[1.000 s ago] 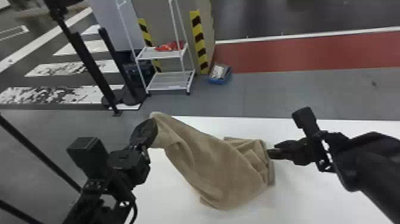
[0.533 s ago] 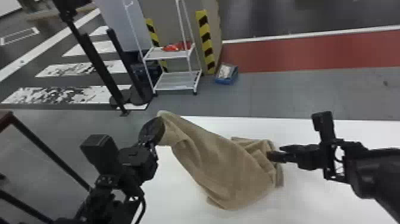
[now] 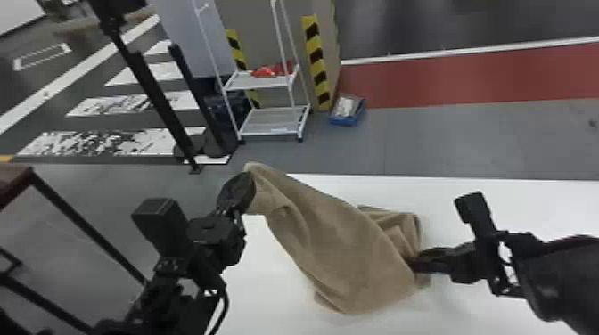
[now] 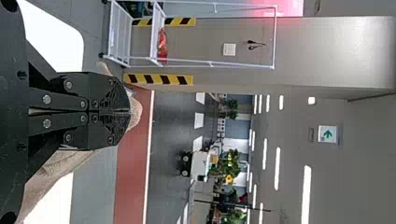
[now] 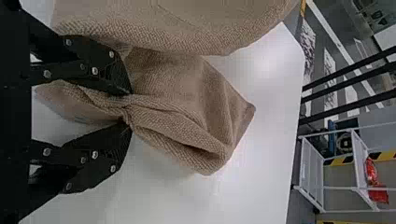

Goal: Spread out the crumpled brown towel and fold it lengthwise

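Observation:
My left gripper (image 3: 249, 182) holds one corner of the brown towel (image 3: 338, 240) raised at the table's far left edge. The left wrist view shows this gripper (image 4: 128, 112) with its fingers together and towel (image 4: 65, 163) coming out behind them. From there the towel slopes down to the right in a crumpled drape. At its right side is my right gripper (image 3: 414, 263), low over the table. In the right wrist view, bunched towel (image 5: 177, 126) lies between the still-open tips of this gripper (image 5: 126, 111), and another fold hangs close beside it.
The white table (image 3: 499, 200) extends past the towel to the right and toward the front. Beyond it on the floor stand a white shelf rack (image 3: 267, 120) and a blue box (image 3: 347, 109). A dark-framed table (image 3: 18, 178) is at the far left.
The head view's background has shifted right. My right gripper has moved nearer the front of the table, along the towel's right side. The left gripper still holds its corner up.

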`<state>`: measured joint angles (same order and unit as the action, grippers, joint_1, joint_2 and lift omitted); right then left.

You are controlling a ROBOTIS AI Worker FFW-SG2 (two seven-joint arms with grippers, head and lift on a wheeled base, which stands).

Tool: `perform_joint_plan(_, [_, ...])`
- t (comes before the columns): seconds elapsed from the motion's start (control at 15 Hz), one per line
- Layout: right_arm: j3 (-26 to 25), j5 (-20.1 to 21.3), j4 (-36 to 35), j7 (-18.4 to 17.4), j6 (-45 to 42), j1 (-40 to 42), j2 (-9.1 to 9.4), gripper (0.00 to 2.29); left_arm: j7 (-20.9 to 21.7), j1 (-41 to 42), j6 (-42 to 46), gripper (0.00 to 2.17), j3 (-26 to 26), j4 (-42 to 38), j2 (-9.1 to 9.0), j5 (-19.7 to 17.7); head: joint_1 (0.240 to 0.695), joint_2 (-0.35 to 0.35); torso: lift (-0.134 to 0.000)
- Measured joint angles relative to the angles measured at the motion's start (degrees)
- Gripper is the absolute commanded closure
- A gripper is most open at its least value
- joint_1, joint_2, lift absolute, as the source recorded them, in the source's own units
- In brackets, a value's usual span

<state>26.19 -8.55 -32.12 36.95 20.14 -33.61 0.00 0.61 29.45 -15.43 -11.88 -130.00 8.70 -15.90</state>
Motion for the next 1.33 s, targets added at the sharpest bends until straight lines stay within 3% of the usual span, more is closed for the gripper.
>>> perform_joint_plan(0.2, [-1.19,-0.05,-7.27,0.7,1.49,4.06,0.0,1.66,0.0,-0.01,0.0,1.89,-0.34,0.06,0.0,-0.04,0.695,0.35,0.0])
perform_joint_plan(0.47, [-3.48,-0.29,-28.33,0.36,13.65,14.04,0.0,1.66,-0.09,0.11,0.03,1.89,-1.62,-0.01,0.0,-0.36,0.695,0.35,0.0])
perform_joint_plan(0.87, [-16.89,-0.32,-54.12,0.03,29.12,23.78,-0.12,1.66,-0.35,0.08,-0.04,1.89,-2.58,-0.32,-0.06,-0.97,0.695,0.35,0.0])
perform_joint_plan(1.0, [-22.0,0.96,-61.7,-0.23,34.47,27.58,-2.26,1.65,-0.31,0.01,-0.67,1.89,-2.41,-0.63,-0.09,-0.86,0.695,0.346,0.0])
perform_joint_plan(1.13, [-27.98,2.7,-68.84,0.07,41.23,33.02,-4.86,1.65,-0.02,0.25,-1.69,1.89,-1.83,-0.89,-0.09,-0.71,0.695,0.252,0.0])
perform_joint_plan(1.33, [-32.1,4.85,-77.88,-0.96,45.12,44.65,-6.37,1.65,0.43,0.52,-1.54,1.89,0.73,-0.49,-0.08,0.17,0.695,0.183,0.0])
